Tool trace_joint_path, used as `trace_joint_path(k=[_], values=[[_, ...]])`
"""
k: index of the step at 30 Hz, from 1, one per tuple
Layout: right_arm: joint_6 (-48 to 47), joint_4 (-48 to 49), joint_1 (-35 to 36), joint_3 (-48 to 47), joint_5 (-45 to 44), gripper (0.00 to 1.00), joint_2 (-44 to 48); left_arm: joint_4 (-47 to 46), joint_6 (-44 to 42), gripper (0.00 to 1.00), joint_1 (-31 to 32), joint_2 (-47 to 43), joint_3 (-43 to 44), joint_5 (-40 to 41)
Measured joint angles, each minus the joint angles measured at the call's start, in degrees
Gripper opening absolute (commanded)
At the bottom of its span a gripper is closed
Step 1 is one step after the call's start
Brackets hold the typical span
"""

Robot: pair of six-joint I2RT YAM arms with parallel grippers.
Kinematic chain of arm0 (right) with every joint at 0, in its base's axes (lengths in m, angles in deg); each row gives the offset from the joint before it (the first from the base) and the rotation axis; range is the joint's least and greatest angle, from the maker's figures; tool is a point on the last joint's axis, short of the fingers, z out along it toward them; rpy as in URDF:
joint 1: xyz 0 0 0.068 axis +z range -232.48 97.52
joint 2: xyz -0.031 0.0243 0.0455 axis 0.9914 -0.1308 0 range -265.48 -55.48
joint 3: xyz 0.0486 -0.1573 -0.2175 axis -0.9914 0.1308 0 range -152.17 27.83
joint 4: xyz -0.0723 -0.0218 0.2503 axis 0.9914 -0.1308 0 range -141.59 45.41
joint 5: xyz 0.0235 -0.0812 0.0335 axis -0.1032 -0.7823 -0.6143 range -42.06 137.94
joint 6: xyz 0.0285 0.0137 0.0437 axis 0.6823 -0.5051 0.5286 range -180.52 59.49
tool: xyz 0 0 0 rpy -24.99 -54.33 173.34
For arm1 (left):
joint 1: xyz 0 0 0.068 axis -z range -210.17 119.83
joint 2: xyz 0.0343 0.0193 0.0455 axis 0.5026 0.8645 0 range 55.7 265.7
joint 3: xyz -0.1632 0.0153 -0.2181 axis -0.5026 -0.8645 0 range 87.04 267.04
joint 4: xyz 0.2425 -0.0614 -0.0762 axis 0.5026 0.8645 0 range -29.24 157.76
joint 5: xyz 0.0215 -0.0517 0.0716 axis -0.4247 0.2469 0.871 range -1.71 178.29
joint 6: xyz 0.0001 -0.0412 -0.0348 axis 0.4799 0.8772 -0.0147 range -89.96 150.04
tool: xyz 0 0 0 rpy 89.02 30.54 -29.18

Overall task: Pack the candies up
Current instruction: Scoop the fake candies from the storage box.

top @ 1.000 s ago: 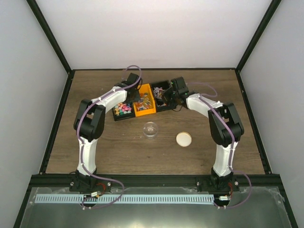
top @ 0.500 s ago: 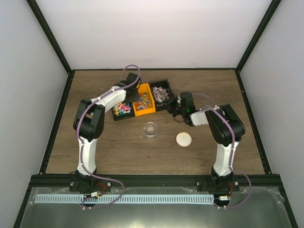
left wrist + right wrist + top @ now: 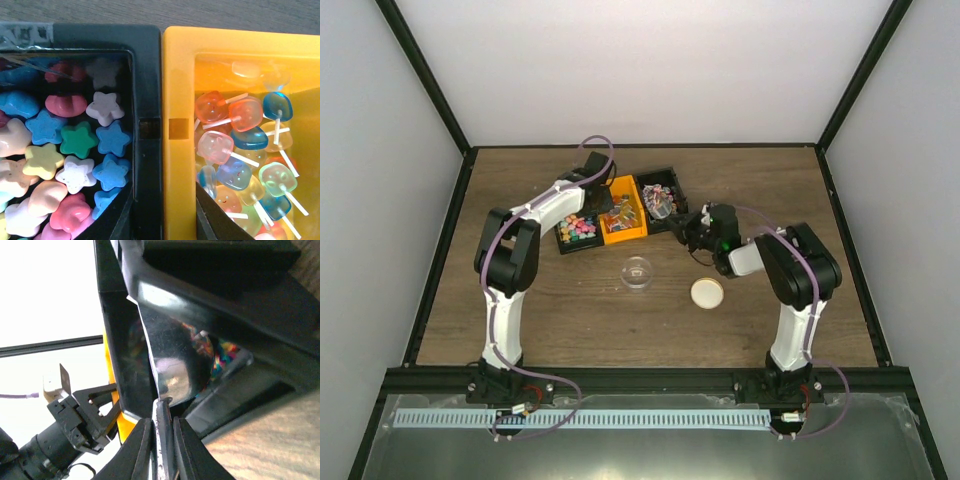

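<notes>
The candies lie in three bins: star-shaped sweets (image 3: pixel 75 145) in a black bin (image 3: pixel 578 230), small lollipops (image 3: pixel 240 150) in an orange bin (image 3: pixel 623 215), and wrapped ones in a second black bin (image 3: pixel 660 192). My left gripper (image 3: pixel 162 222) straddles the two touching walls of the black and orange bins and is shut on them. My right gripper (image 3: pixel 162 440), turned on its side just right of the second black bin (image 3: pixel 692 232), is shut on the thin handle of a clear plastic scoop (image 3: pixel 175 360). Colourful candies (image 3: pixel 220 352) show beside the scoop's bowl.
A clear round jar (image 3: pixel 637 272) stands open on the wooden table in front of the bins. A cream round lid (image 3: pixel 707 292) lies to its right. Black frame rails run along the table's edges.
My right arm has turned its gripper and shifted it slightly toward the near side, and now sits low beside the second black bin. The left arm has not moved.
</notes>
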Motion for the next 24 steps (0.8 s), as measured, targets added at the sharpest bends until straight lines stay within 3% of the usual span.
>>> trace_joint_path(k=[24], values=[[-0.1,-3.7,-3.9,7.7,4.8,0.01,16.0,0.1,-0.4,0.04,-0.3,0.0,0.0,-0.7]])
